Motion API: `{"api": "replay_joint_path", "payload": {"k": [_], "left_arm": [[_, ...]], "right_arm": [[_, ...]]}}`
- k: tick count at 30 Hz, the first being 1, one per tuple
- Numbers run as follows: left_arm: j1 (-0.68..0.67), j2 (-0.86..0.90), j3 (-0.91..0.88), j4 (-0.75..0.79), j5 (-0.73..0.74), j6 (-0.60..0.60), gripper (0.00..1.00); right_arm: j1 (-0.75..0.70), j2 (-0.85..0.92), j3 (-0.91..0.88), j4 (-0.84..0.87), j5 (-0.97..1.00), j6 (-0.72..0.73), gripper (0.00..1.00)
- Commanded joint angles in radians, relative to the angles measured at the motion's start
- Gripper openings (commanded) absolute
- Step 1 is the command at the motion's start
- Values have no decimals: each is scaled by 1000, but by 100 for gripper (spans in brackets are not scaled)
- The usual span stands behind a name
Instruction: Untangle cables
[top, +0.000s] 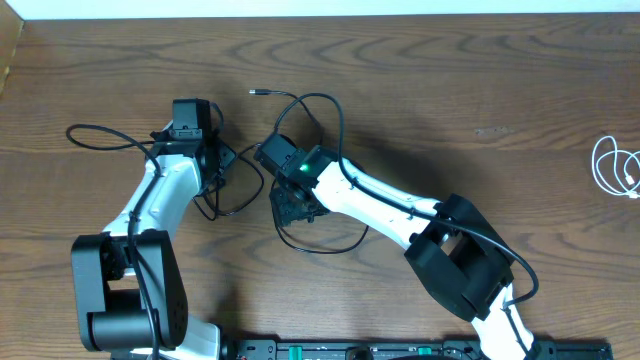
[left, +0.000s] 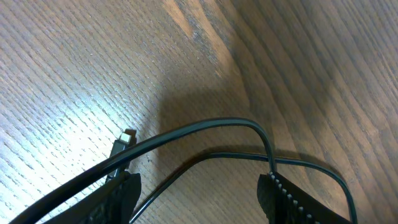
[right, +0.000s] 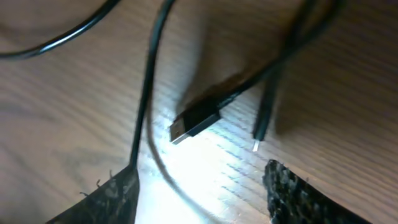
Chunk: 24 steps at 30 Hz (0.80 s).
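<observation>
Cord of thin black wire with small plug ends (top: 300, 97) sprawls in loose loops over the left-centre of the brown wooden table (top: 450, 80). One end trails toward the left edge and another plug points toward that edge too. Both arms reach into this tangle.

The left gripper (left: 199, 190) stands spread. Two strands of the black cord cross the gap between its fingers, pinched by neither, and a small plug tip (left: 127, 137) lies just beside the left finger.

The right gripper (right: 199, 186) is likewise spread and grips nothing. A flat USB-style plug (right: 196, 121) rests on the wood ahead of it, with a thinner plug end (right: 261, 132) close by.

A short white cord coiled in small loops (top: 612, 165) lies well apart, by the right edge of the table.
</observation>
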Motion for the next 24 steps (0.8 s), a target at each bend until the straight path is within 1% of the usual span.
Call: {"api": "replay_joint_path", "payload": {"k": [1,8,13,17,18,21,24], "left_arm": [[0,-4,9,-3,-3,-5,65],[0,-4,9,-3,-3,-5,65],[0,-4,9,-3,-3,-5,65],[0,-4,9,-3,-3,-5,65],[0,-4,9,-3,-3,-5,65],[0,-4,9,-3,-3,-5,65],[0,-4,9,-3,-3,-5,65]], "right_arm": [[0,-16,27,0,-33,-68,63],[23,-16,26,-4,-32,-68,63],[48,-16,17,-17,-18,-68,65],[63,-16,0,-17,2,-68,63],[64,-16,-1,-18,5,-68,61],[69,-16,-6,-18,9,-68,50],[69,-16,-8,-21,9,-68,45]]}}
